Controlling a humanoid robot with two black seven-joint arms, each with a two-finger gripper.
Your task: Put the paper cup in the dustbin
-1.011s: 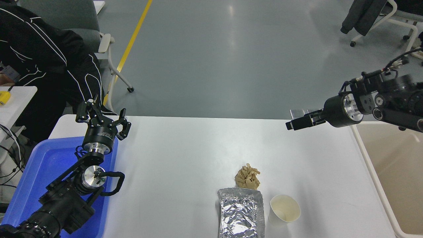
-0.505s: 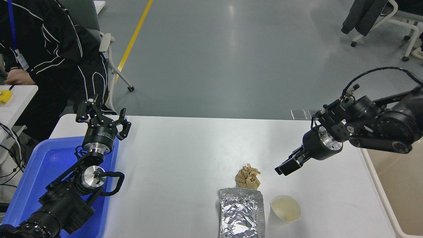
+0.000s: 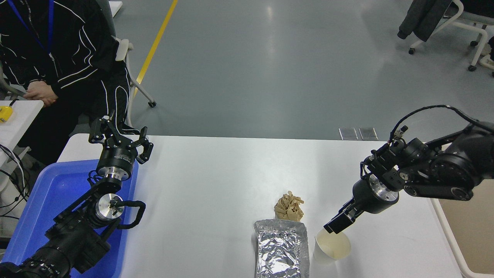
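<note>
The paper cup (image 3: 333, 247) stands upright near the table's front edge, white with a cream inside and empty. My right gripper (image 3: 334, 225) points down and to the left, with its tip at the cup's far rim, seen side-on. The beige dustbin (image 3: 472, 231) stands off the table's right edge, partly behind my right arm. My left gripper (image 3: 120, 139) is parked open above the far corner of the blue tray, holding nothing.
A crinkled silver foil pouch (image 3: 281, 249) lies just left of the cup, with a crumpled piece of tan paper beyond it. A blue tray (image 3: 46, 200) lies at the left. A person (image 3: 58, 54) sits at the top left beside a side table.
My right arm has swung in from above the dustbin, down and to the left, bringing the gripper to the cup's rim. The person at the top left has shifted. The cup has not moved.
</note>
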